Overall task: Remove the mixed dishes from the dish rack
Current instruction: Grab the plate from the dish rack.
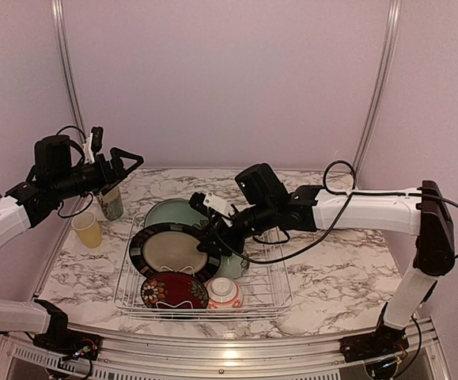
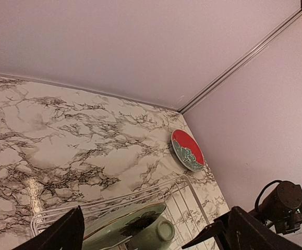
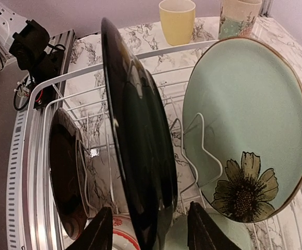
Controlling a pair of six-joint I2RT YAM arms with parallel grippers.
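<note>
Dish rack (image 1: 264, 289) holds three plates (image 1: 169, 252), two bowls (image 1: 224, 293)

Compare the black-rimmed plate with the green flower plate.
The black-rimmed plate has a cream centre; the green flower plate is pale green with a flower. The black-rimmed plate stands nearer the arms, the green flower plate behind it. The right tool straddles the black-rimmed plate's edge; no tool touches the green flower plate. Both stand on edge in the dish rack.
</note>
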